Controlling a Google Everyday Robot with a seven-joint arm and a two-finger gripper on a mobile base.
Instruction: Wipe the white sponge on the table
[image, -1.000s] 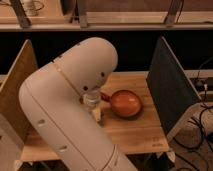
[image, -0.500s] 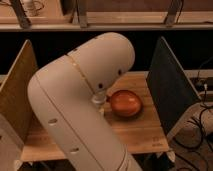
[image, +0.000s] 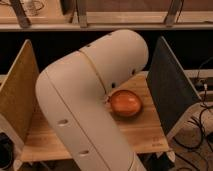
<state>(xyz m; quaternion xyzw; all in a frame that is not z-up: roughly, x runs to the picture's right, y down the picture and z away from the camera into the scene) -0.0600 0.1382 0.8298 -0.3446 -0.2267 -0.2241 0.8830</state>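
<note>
Gripper hidden behind the bulky white arm (image: 90, 105), left of the orange pan (image: 125, 103) on the table (image: 145, 132); white sponge unseen, probably beneath, pressed for wiping.

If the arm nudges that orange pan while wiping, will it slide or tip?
The orange pan looks low, wide and rounded, so it probably slides on the smooth table rather than tipping. Its curved sides suggest it might rock or spin if clipped. The gripper is hidden behind the arm, just left of the pan, so contact cannot be judged.
</note>
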